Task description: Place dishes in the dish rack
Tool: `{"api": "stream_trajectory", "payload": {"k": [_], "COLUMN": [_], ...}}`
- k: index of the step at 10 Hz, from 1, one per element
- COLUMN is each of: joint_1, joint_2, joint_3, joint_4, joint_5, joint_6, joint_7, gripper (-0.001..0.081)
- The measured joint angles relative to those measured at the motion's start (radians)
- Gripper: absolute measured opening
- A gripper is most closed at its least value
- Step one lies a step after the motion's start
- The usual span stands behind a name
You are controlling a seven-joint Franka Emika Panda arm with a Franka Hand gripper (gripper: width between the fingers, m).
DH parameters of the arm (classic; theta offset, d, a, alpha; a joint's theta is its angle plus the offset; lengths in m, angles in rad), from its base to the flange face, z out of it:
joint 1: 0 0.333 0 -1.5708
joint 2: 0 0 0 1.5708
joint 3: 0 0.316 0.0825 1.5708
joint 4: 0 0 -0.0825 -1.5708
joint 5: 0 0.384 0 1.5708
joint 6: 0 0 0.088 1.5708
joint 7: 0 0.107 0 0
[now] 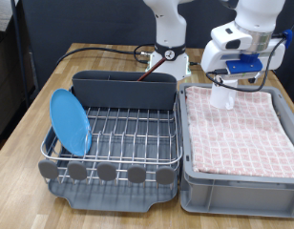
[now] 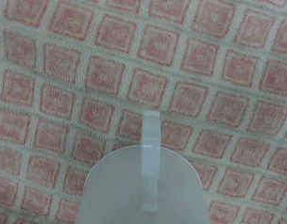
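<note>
My gripper is over the far end of the grey crate at the exterior view's right, open at the small white mug, which stands on the pink checked cloth. In the wrist view the mug and its handle fill the lower middle with the cloth behind; the fingers do not show there. The dish rack stands at the exterior view's left. The bright-blue plate stands on edge in its left side. The reddish-brown spoon leans out of the dark grey caddy at the rack's far edge.
The grey crate lined with pink checked cloth sits close against the rack's right side. The robot base and black cables are behind the rack. Wooden table shows at the left and front.
</note>
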Motion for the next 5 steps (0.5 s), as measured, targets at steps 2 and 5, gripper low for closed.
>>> {"api": "stream_trajectory", "payload": {"k": [2,5], "joint_1": [-0.001,-0.003], "joint_2": [0.023,0.054], "joint_3": [0.000,-0.002], "joint_4": [-0.010,-0.018], "joint_5": [0.025,0.065], "joint_6": [0.025,0.050], "joint_7": [-0.015,-0.035], "gripper": [0.0802,0.0802]}}
